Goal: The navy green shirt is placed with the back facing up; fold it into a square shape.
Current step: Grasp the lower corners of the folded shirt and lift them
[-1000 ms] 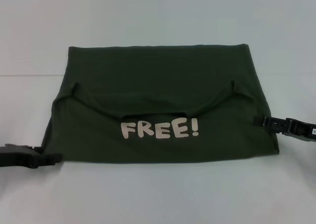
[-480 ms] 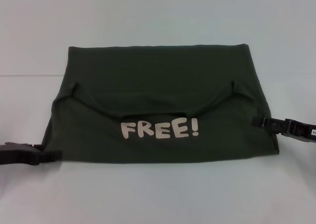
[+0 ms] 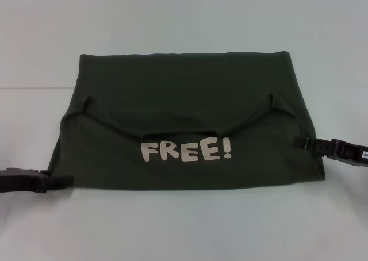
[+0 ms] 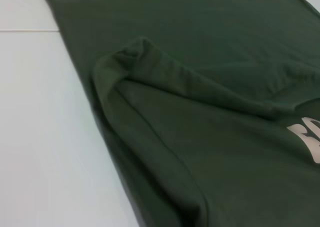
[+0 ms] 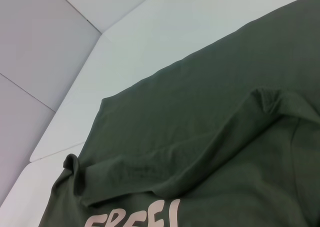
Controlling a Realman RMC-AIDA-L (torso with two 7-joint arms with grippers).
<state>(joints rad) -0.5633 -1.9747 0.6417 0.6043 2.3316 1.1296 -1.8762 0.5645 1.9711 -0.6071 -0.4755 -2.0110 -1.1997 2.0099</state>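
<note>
**Desk:** Where is the shirt right now?

**Me:** I see the navy green shirt [image 3: 187, 123] lying flat in the middle of the white worktop [image 3: 184, 226], folded once so its near half lies over the far half. The off-white "FREE!" lettering [image 3: 187, 150] faces up on the near flap. Two small puckered corners stand up at either side of the fold.

**Desk:** And the end effectors?

**Me:** My left end effector [image 3: 60, 182] sits low on the worktop at the shirt's near left corner, touching the cloth edge. My right end effector [image 3: 300, 142] is at the right edge, its tip above the fabric. I cannot tell whether either one is clamped or spread.
</note>
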